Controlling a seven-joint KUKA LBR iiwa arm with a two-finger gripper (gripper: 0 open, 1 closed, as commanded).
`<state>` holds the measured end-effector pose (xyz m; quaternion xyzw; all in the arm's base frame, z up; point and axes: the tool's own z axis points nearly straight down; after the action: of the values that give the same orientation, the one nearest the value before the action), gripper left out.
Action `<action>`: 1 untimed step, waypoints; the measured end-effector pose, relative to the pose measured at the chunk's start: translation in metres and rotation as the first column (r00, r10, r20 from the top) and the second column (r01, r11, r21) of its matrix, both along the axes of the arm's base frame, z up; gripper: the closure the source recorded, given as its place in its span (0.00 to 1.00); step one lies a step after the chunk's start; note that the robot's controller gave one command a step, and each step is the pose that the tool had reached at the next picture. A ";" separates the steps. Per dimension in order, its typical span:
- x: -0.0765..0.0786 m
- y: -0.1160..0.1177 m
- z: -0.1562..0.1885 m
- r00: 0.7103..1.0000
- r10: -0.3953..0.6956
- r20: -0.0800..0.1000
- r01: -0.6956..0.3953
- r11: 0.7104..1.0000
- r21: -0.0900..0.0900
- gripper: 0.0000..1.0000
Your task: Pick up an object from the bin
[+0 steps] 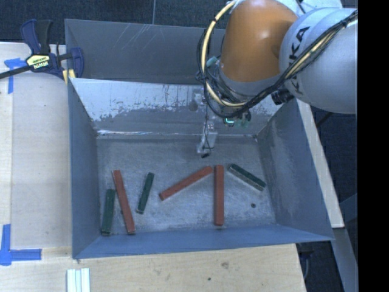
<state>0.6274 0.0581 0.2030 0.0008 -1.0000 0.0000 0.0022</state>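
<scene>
Six sticks lie on the floor of the bin (82, 163): three red and three dark green. At the left a green stick (107, 212) and a red stick (123, 202) lie side by side close to the left wall, their lower ends near the front wall. Just to their right a second green stick (145, 193) lies apart, tilted. In the middle a slanted red stick (186, 183) rises to the right, its upper end close to the top of an upright red stick (219, 196), whose lower end nears the front wall. The third green stick (247, 177) lies slanted near the right wall.

The gripper (205, 149) hangs at the back of the floor, near the back wall. It is just beyond the upper end of the slanted red stick, the thing nearest to it. Whether it is released or clenched cannot be told. Open floor runs along the back wall and between the second green stick and the slanted red stick.
</scene>
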 end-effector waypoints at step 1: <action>-0.080 -0.038 -0.117 0.989 0.145 -0.003 -0.145 0.989 0.000 0.00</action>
<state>0.5476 0.0198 0.0859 0.0735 -0.9973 0.0004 0.0038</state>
